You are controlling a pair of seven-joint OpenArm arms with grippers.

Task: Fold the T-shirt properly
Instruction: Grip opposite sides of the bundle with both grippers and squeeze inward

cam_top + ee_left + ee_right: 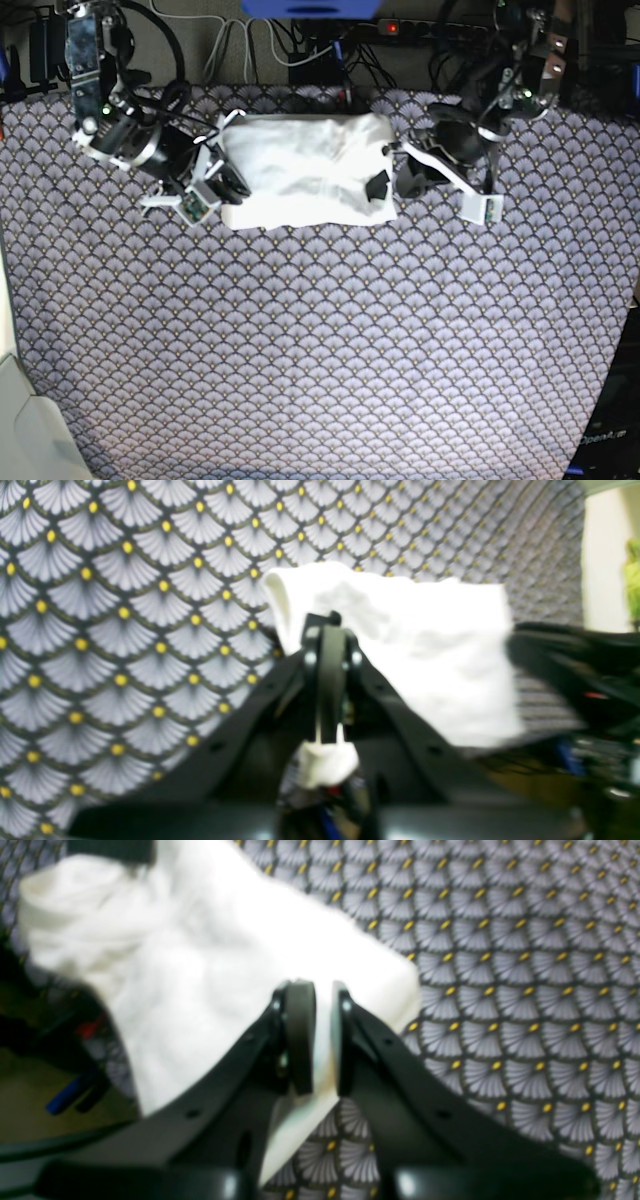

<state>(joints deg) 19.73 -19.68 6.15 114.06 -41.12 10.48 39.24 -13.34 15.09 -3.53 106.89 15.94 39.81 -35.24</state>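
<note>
Jaws first: on the left gripper, black and tapering, they are together at the tips, up in the air at one end of the large white cotton T-shirt; whether any cloth is pinched between them I cannot tell. Those of the right gripper, black with pale edges, stand narrowly parted over the opposite end, with the cloth held up between them.

The shirt, plain white as far as it shows, hangs as a compact, roughly oblong bundle between the two grippers, above the robot's side of the grey, scallop-patterned table covering.

Slipping seems the likeliest trouble. If the left tips have caught only the top layer, a further lift would peel it off the ones beneath and open the fold. If they have missed the cloth, that end would simply hang loose. A right gripper holding shallowly could let the cloth slide out, so one side would sag alone and the bundle would twist. Soft ridges near the left tips (easy to iron out by pressing down) could become a lump, and a sideways drag would skew the edges.
</note>
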